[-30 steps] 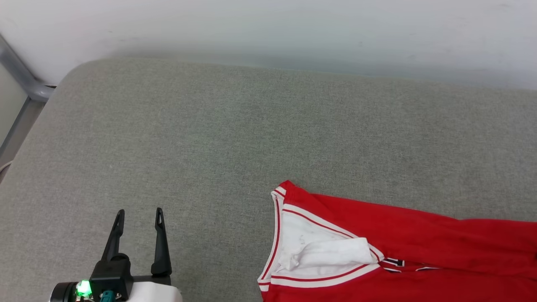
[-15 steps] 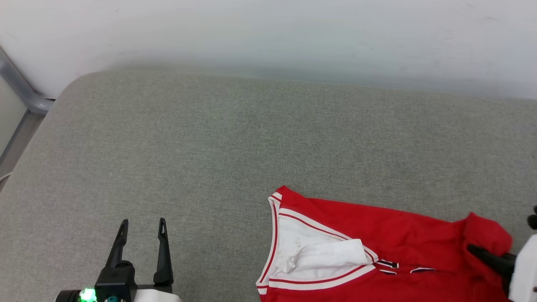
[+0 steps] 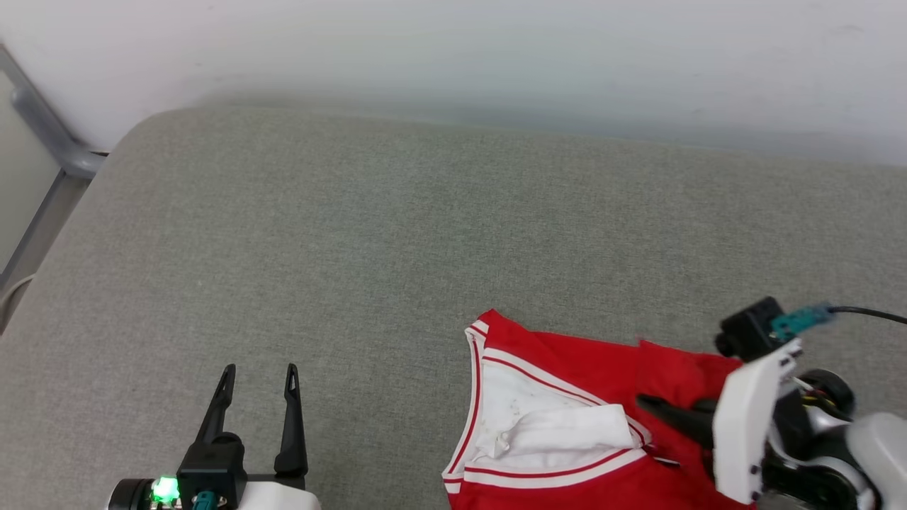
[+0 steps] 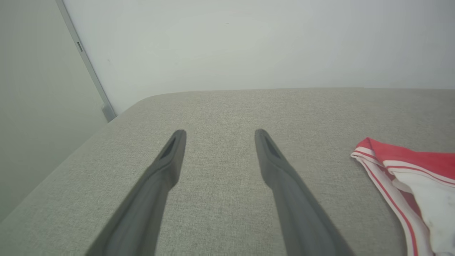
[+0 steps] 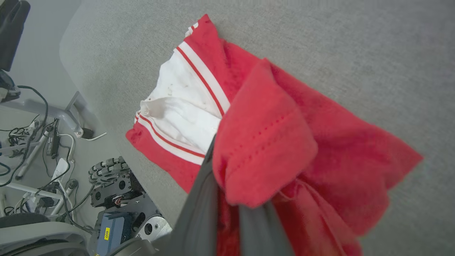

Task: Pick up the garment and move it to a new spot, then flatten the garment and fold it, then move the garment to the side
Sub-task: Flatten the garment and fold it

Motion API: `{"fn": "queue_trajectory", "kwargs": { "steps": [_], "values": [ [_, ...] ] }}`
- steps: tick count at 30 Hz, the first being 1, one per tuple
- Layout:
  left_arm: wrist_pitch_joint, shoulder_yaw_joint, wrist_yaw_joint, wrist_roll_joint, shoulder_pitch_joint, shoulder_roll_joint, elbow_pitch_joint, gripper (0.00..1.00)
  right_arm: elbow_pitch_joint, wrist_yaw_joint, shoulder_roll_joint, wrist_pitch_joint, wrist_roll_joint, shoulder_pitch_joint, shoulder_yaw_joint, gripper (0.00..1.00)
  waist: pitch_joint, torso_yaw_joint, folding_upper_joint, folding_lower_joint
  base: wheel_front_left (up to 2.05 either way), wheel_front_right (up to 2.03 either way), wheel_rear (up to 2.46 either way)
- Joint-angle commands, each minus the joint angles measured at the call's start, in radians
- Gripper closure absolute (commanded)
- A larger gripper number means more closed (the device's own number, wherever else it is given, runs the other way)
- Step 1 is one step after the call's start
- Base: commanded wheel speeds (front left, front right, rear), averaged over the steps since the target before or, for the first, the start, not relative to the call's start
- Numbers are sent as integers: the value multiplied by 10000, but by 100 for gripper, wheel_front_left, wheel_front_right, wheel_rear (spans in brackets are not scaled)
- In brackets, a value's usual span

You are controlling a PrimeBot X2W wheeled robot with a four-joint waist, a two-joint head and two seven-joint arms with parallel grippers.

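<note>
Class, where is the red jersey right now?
In the head view, the garment lies at the lower right of the grey cushion, its cloth clamped in the right gripper, apart from the left gripper.

Red & white garment (image 3: 581, 354) w/ red-white stripes

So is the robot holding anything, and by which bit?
Yes. The right gripper is shut on the garment, pinching a bunched-up fold of its red cloth. The left gripper is open and holds nothing.
</note>
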Motion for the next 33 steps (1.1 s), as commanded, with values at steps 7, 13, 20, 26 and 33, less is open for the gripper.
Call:
{"fn": "queue_trajectory", "kwargs": {
  "steps": [7, 13, 20, 26, 33],
  "values": [
    [-23, -76, -40, -14, -335, -109, 37, 0, 818, -6, 1015, -169, -570, -1559, 1510, 100, 303, 288, 0, 0, 0, 0, 0],
    [-23, -200, -59, -56, -550, -163, 102, 0, 2177, -6, 1880, -633, -1146, -2717, 2539, 100, 583, 532, 0, 0, 0, 0, 0],
    [-23, -290, -16, -130, -855, -226, 144, 0, 4112, -6, 2645, -1203, -1679, -3622, 3250, 100, 984, 783, 0, 0, 0, 0, 0],
    [-23, -338, 53, -168, -1011, -258, 198, 0, 5339, -6, 3029, -1585, -1654, -3921, 3583, 100, 1156, 878, 0, 0, 0, 0, 0],
    [-23, -261, 67, -168, -786, -276, 312, 0, 5220, -5, 2772, -2467, -1217, -3926, 4196, 0, 878, 697, 0, 0, 0, 0, 0]
  ]
}}
